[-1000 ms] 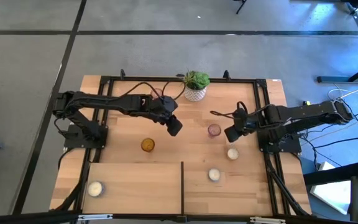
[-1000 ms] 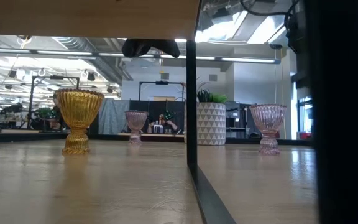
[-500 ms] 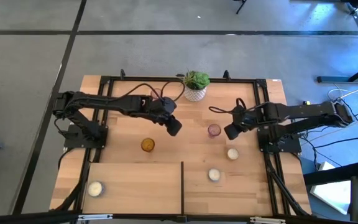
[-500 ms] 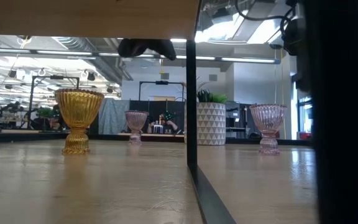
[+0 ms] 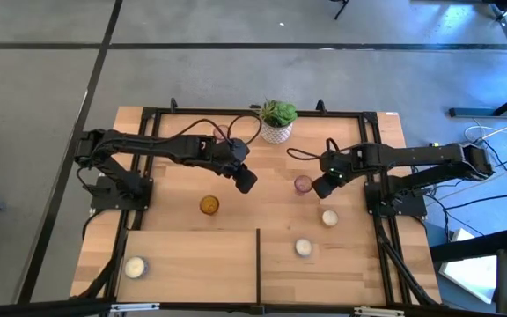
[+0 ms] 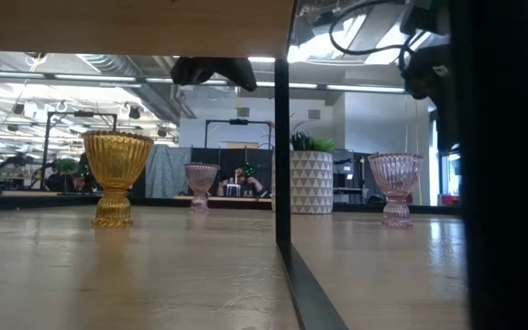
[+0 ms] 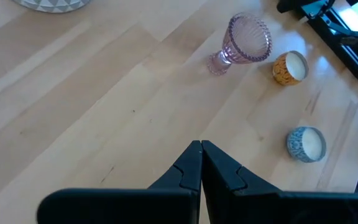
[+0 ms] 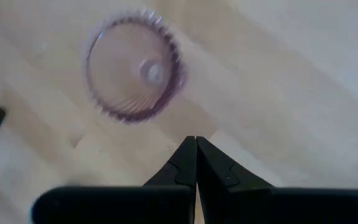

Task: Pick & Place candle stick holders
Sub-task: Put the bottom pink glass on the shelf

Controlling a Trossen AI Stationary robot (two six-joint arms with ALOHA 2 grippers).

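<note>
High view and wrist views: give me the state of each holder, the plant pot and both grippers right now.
Left gripper: shut, empty, above bare table.
Right gripper: shut, empty, beside pink holder.
Pink holder: upright, untouched.
Amber holder: upright.
Three white holders: upright, apart.
Plant pot: upright.

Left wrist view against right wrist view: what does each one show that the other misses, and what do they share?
Only the left wrist view shows the left gripper, shut, an orange-patterned holder, a blue-patterned holder and a corner of the plant pot. Only the right wrist view shows the right gripper, shut, looking down into the cup. Both show a pink glass holder standing upright on the wooden table.
</note>
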